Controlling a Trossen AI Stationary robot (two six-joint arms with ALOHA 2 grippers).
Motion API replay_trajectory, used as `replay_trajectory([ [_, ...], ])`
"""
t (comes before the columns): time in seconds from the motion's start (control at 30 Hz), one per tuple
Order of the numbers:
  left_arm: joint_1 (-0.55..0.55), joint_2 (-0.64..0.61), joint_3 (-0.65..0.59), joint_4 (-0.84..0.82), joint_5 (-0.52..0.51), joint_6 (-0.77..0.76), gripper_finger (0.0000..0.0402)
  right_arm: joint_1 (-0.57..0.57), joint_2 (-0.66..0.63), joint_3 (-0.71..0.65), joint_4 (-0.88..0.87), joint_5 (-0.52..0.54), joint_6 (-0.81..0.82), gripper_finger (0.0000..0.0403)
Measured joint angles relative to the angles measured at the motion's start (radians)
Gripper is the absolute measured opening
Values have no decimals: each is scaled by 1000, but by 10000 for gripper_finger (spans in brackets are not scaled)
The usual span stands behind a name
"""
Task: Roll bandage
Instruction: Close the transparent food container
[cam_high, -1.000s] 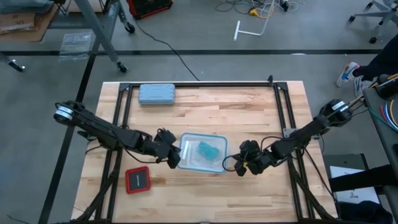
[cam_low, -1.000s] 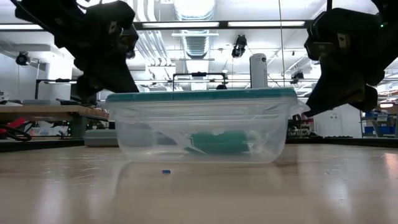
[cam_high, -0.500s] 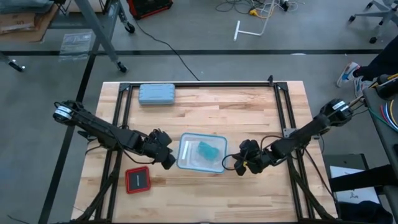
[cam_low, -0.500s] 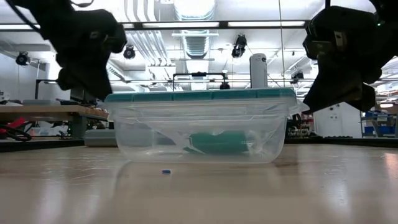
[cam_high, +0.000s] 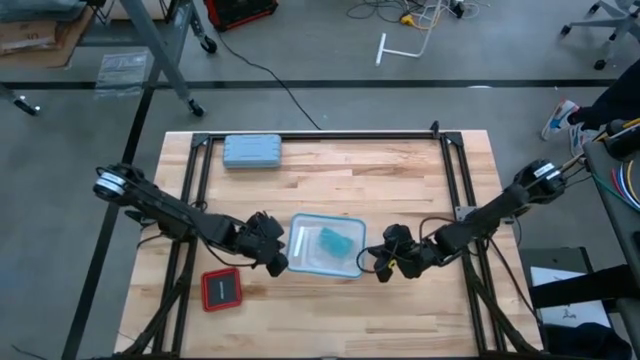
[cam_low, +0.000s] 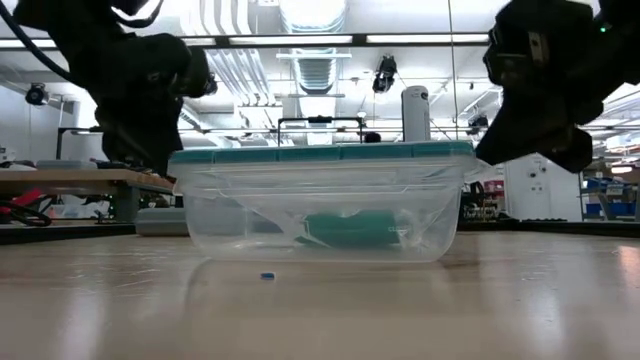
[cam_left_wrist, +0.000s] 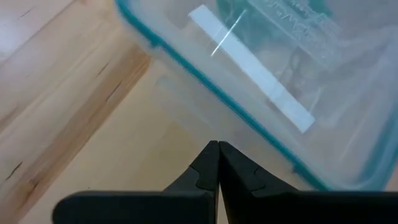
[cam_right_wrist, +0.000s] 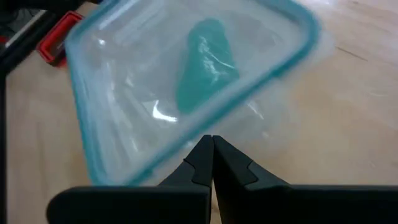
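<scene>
The left gripper (cam_high: 272, 257), fingers pressed together, sat at the lidded clear container's (cam_high: 300, 258) nine o'clock edge; the right gripper (cam_high: 385, 266), likewise clenched, at three. The bandage (cam_high: 333, 240) lay sealed inside, between them, roughly equidistant.

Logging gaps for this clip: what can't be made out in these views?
- Bandage: whether rolled or loose; the clear container's plastic blurs it in every view.
- Red case: its contents; too small in the high view, cropped in the right wrist view.
- Low view: both grippers' fingertips, lost in dark silhouettes.
</scene>
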Motion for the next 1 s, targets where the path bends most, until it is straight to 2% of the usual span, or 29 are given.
replay_trajectory([
  [0.23,5,38,-3,104,-17,43,0,-10,45,1,51,6,-18,0],
  [0.67,5,39,-6,133,-17,58,0,-28,52,0,59,11,-52,0],
  [1.0,6,40,-83,281,-44,69,0,-43,53,-1,76,10,-91,0],
])
